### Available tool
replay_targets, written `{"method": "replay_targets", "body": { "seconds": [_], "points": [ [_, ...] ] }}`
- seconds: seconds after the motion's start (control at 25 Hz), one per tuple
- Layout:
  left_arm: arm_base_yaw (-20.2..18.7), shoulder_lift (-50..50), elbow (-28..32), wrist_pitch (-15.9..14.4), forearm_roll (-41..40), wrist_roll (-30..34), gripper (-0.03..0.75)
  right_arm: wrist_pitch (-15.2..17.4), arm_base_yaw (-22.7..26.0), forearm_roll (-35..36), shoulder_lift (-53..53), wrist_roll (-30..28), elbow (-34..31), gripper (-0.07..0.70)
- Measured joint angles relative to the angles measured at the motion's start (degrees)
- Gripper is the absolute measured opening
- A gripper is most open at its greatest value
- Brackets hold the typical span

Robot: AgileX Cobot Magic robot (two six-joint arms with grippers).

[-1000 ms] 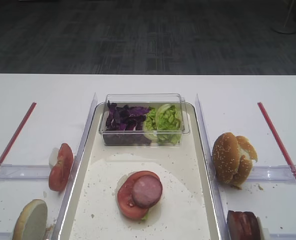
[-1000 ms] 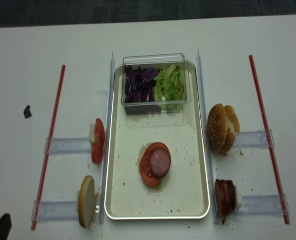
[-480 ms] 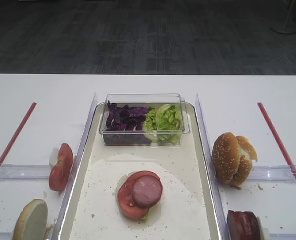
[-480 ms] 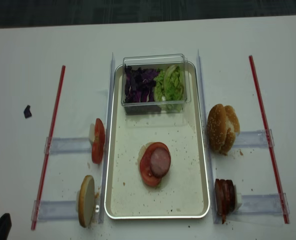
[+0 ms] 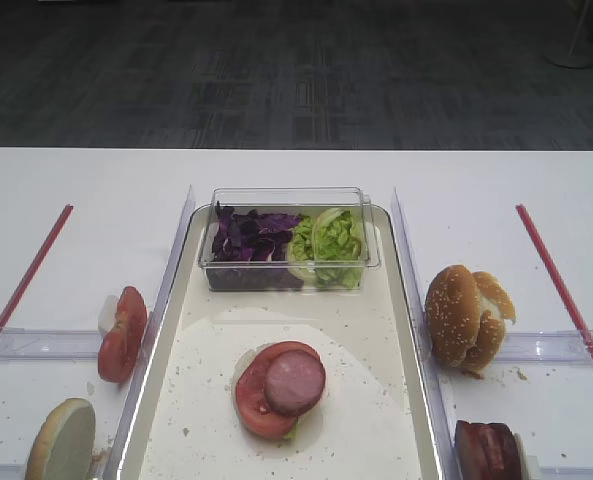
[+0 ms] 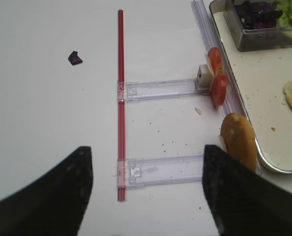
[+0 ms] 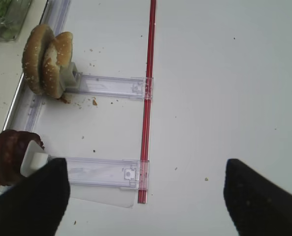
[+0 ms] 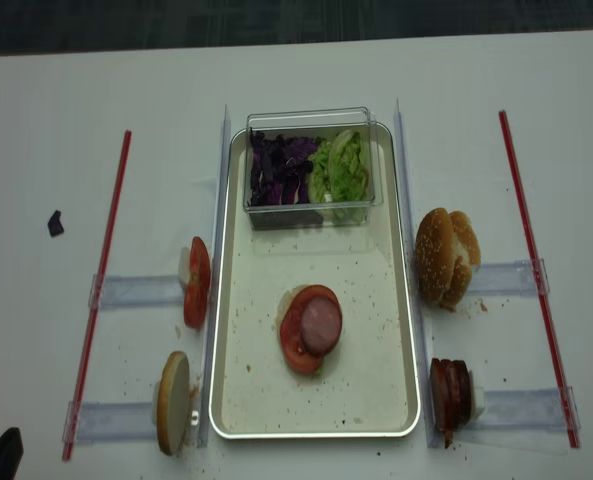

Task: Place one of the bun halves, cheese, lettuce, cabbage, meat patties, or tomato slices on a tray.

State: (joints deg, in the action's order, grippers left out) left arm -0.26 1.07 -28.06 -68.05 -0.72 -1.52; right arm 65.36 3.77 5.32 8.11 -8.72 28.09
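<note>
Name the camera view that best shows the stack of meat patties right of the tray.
The right wrist view: the meat patties are large but partly hidden by a gripper finger, beside their white holder. The realsense high view shows them small; the other high view cuts them at its bottom edge. The left wrist view misses them.

No readable text, labels or numbers anywhere.

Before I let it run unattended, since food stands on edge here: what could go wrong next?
The bun halves lean upright against a small holder; a nudge could topple them. The stack on the tray has a meat patty lying off-centre on a tomato slice, so adding a layer may slide it.
</note>
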Motion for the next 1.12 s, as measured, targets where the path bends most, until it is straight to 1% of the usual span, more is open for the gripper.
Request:
{"method": "replay_targets", "body": {
  "seconds": [0.36, 0.44, 0.56, 0.64, 0.84, 1.0, 1.12],
  "points": [
    [0.0, 0.0, 0.0, 0.0, 0.0, 0.0, 0.439, -0.24, 0.0, 0.0, -6.11, 0.0, -0.44, 0.648],
    [0.0, 0.0, 0.0, 0.0, 0.0, 0.0, 0.439, -0.24, 0.0, -0.63, -6.91, 0.92, -0.46, 0.648],
    [0.0, 0.0, 0.0, 0.0, 0.0, 0.0, 0.439, -0.32, 0.0, -3.03, -8.18, 4.44, -0.57, 0.648],
    [0.0, 0.0, 0.0, 0.0, 0.0, 0.0, 0.439, -0.32, -0.23, -4.11, -8.86, 5.74, -0.57, 0.648],
    [0.0, 0.0, 0.0, 0.0, 0.0, 0.0, 0.439, -0.32, -2.62, -4.89, -8.96, 7.07, -0.57, 0.646],
    [0.0, 0.0, 0.0, 0.0, 0.0, 0.0, 0.439, -0.32, -3.01, -5.32, -8.96, 7.46, -0.57, 0.643],
    [0.0, 0.0, 0.0, 0.0, 0.0, 0.0, 0.439, -0.32, -3.01, -5.32, -8.98, 7.49, -0.57, 0.627]
  ]
}}
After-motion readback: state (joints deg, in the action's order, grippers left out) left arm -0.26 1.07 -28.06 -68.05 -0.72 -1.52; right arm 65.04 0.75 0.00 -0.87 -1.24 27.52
